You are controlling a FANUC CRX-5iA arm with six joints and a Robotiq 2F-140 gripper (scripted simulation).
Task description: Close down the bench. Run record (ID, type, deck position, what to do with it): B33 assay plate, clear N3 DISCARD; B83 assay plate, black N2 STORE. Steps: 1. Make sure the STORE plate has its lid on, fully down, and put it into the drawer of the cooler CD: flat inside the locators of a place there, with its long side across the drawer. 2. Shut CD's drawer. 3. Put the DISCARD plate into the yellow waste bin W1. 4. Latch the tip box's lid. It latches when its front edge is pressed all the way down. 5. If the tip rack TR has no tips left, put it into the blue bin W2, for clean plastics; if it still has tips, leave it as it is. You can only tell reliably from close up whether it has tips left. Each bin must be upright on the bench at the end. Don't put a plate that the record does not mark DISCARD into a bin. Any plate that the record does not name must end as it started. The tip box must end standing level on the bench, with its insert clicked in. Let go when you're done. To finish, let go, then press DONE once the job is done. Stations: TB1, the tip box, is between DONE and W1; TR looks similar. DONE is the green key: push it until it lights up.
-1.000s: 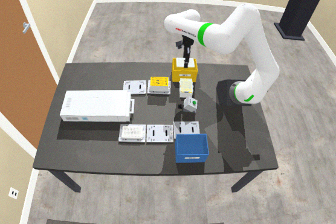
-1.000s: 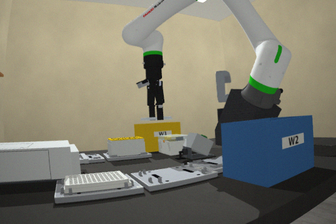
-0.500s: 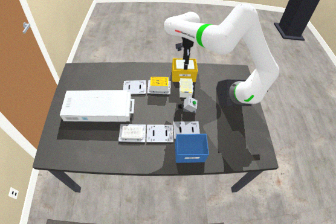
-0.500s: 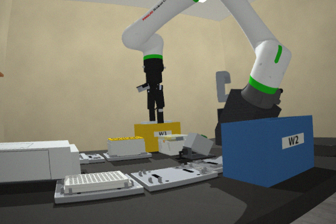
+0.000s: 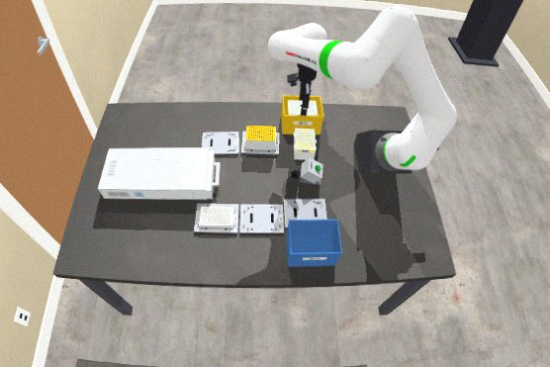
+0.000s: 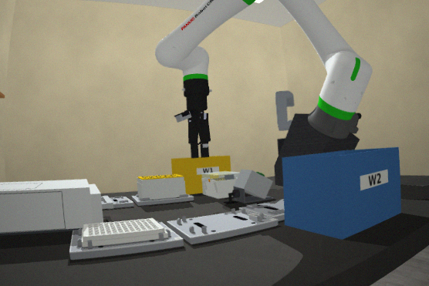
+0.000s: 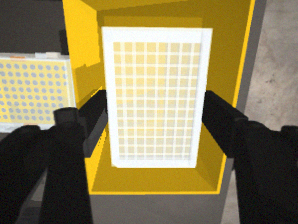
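Observation:
My gripper [image 7: 155, 104] is shut on the clear assay plate [image 7: 156, 97], gripping its long sides. It holds the plate flat, down inside the yellow waste bin W1 [image 7: 227, 75], with the bin's walls around it. In the top view the gripper [image 5: 305, 104] reaches straight down into W1 [image 5: 303, 121]. In the exterior view the fingertips [image 6: 199, 153] dip behind the rim of W1 [image 6: 200, 173], which hides the plate. The tip box TB1 [image 5: 305, 142] stands just in front of W1, and it also shows in the wrist view [image 7: 32, 92]. The black plate is not in view.
The tip rack TR [image 5: 260, 137] with a yellow top stands left of W1. The DONE key [image 5: 313, 171] sits in front of TB1. The cooler CD [image 5: 155, 173] is at the left. A white plate [image 5: 215, 217], empty nests [image 5: 261, 218] and the blue bin W2 [image 5: 314, 241] line the front.

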